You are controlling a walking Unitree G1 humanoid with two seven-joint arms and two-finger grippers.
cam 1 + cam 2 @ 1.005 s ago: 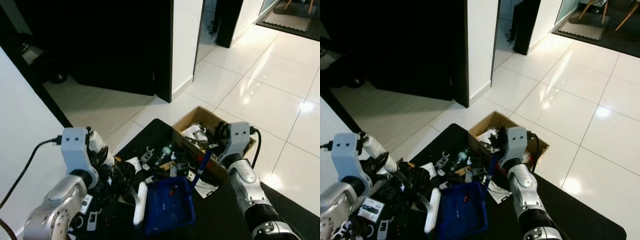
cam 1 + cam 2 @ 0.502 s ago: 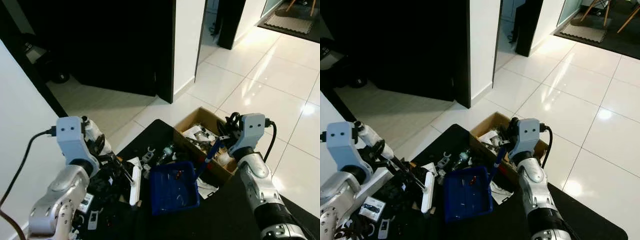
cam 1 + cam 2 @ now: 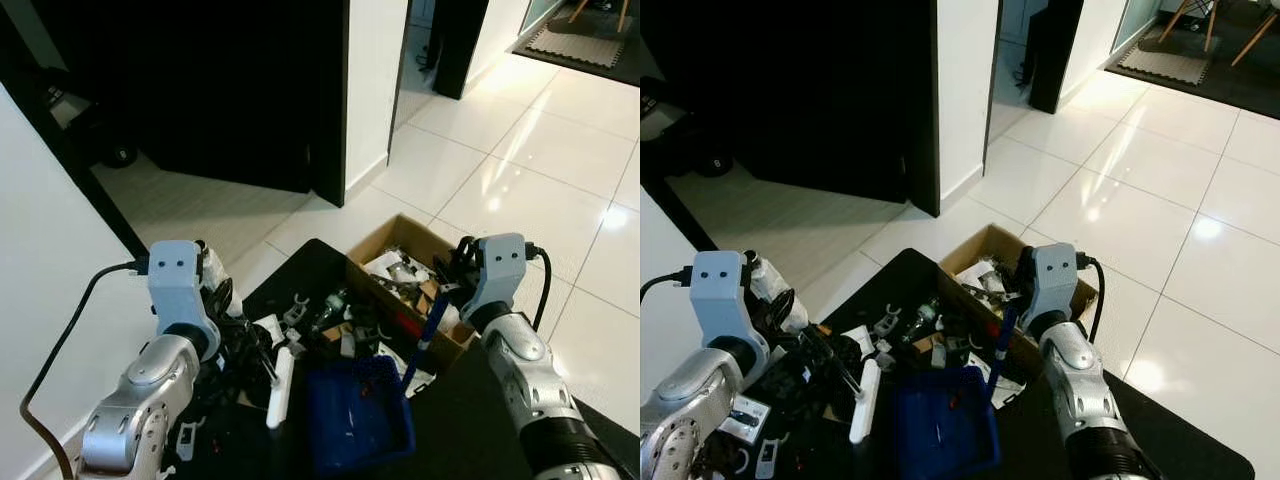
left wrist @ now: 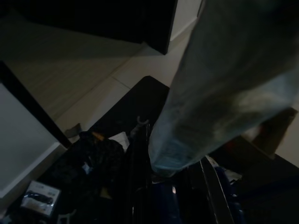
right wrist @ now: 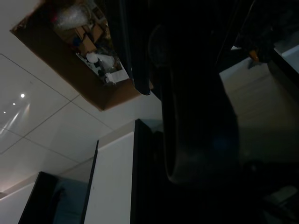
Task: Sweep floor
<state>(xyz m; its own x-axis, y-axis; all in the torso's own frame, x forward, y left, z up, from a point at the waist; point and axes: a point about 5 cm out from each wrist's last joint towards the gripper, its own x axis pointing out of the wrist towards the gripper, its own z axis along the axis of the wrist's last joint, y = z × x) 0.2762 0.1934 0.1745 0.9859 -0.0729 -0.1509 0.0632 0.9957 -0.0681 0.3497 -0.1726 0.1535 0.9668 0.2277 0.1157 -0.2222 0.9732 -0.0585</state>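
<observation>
A blue dustpan lies on the black mat close in front of me. Its blue handle rises to my right gripper, which is shut on it. My left gripper is shut on a brush with a thin black shaft. The brush's white head rests on the mat just left of the dustpan. Several small bits of litter lie scattered on the mat beyond the pan. In the left wrist view the pale brush grip looms large over the mat.
An open cardboard box full of rubbish stands on the mat's far right edge. A white wall is close on my left, and a dark doorway lies ahead. Glossy white tiles stretch away to the right.
The dustpan has slid nearer to me, its handle now steeper. My left arm has shifted right, and the brush head sits a little lower beside the pan.
</observation>
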